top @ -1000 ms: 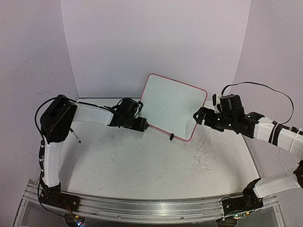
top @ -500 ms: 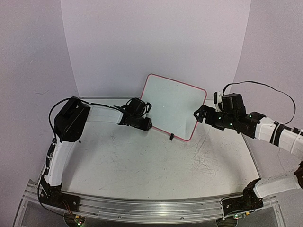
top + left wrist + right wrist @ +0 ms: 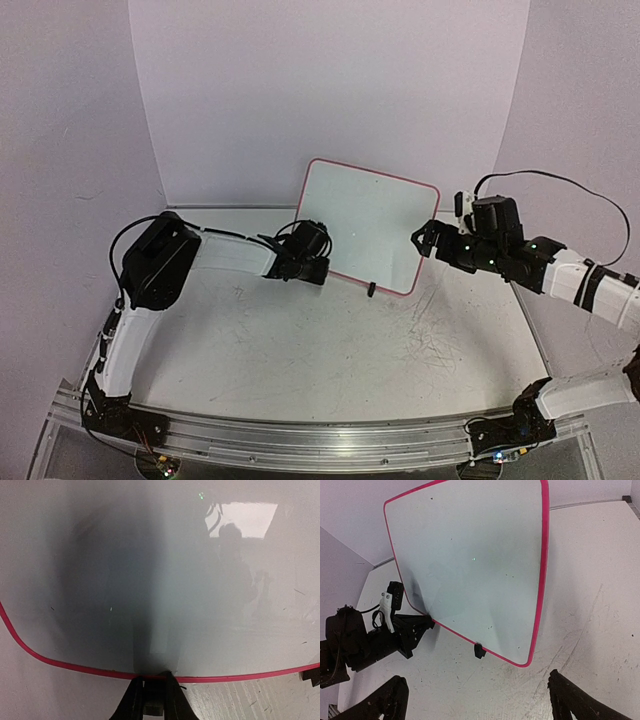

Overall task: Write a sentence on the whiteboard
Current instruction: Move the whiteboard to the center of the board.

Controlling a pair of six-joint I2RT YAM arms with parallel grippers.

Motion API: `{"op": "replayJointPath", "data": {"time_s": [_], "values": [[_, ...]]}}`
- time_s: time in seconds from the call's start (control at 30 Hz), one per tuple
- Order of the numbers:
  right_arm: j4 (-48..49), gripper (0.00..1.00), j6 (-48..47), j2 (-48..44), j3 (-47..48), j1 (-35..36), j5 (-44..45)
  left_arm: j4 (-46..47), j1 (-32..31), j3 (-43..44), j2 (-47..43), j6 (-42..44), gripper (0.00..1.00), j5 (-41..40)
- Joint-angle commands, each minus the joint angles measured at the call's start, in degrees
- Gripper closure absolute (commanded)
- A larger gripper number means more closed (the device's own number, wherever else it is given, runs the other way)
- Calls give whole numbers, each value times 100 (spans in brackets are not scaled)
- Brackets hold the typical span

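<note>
Contact is at one spot only: the left gripper is closed down on the pink bottom rim of the whiteboard, some way along that rim to the left of the black clip foot. The board stands nearly upright above the clip foot, leaning back a little and turned at an angle, with its lower edge down at the scuffed tabletop. Whether that edge rests its weight there or hangs in the grip I cannot tell. The right gripper hovers on the other side of the clip foot, just beside the board's right rim, its jaws spread wide and holding nothing. The white face above the clip foot is blank: none of the sentence shows, and nothing to write with appears in any view.

By its look the board is a thin, stiff, light panel. Its glossy face would probably slip under a grip and smear, so the rim is the place to hold it. A single pinch left of the clip foot likely leaves the board free to swing or tip when pressed. A second hold on the rim right of the clip foot would probably steady it for writing.
</note>
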Motion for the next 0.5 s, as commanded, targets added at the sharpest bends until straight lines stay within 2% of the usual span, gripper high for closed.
{"op": "replayJointPath", "data": {"time_s": [0.0, 0.23, 0.47], "values": [[112, 2, 12, -295, -39, 32, 93, 2, -560, -408, -372, -669, 100, -669], [103, 2, 65, -464, -178, 40, 300, -26, -1142, -1346, -966, -1891, 100, -1389], [103, 2, 40, -534, -234, 38, 330, -207, -1743, -1725, -1361, -2432, 100, -2082]]}}
